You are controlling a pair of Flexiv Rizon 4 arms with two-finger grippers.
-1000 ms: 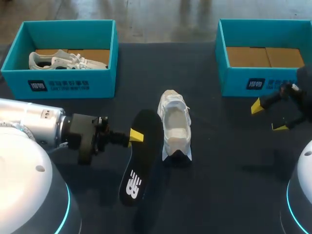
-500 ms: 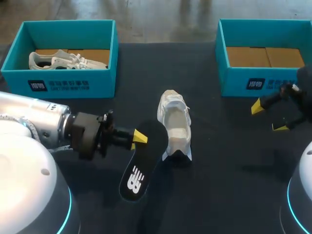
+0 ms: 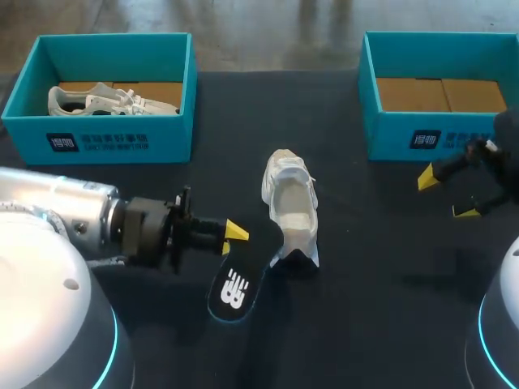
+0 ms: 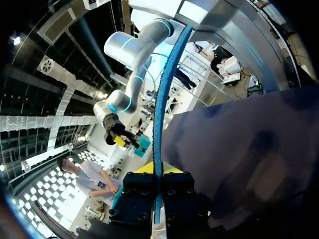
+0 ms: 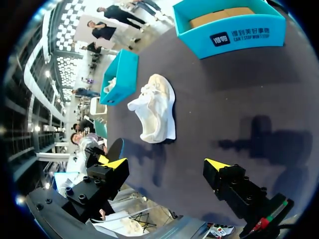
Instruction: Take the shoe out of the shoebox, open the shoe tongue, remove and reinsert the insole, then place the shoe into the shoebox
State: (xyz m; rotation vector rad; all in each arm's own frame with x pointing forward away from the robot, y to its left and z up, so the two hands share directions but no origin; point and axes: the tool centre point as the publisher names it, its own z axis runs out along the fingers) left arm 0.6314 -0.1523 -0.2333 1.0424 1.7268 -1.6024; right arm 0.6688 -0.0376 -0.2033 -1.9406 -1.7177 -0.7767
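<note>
The left box [image 3: 162,142] sits at the desk's [image 3: 365,267] far left corner, with a white second shoe [image 3: 105,99] lying in it on its side.

The left arm comes in low from the left edge, stretched nearly level toward the middle. The left gripper [image 3: 229,237] pinches the black insole [image 3: 235,288] near one end. The insole hangs down and toward the near edge, its white-marked end the lower one. In the left wrist view it stands edge-on as a thin blue strip [image 4: 160,114], clamped between the two fingers of the gripper [image 4: 157,174].

The white shoe [image 3: 290,211] lies in the middle of the desk, just beside the insole. Its toe points to the far edge and its heel to the near edge, with its opening turned up.

The right gripper [image 3: 444,194] hangs near the right edge, in front of the right box [image 3: 389,138]. Its fingers are spread wide with nothing between them [image 5: 164,163]. The right box, at the far right corner, shows only its cardboard floor.
</note>
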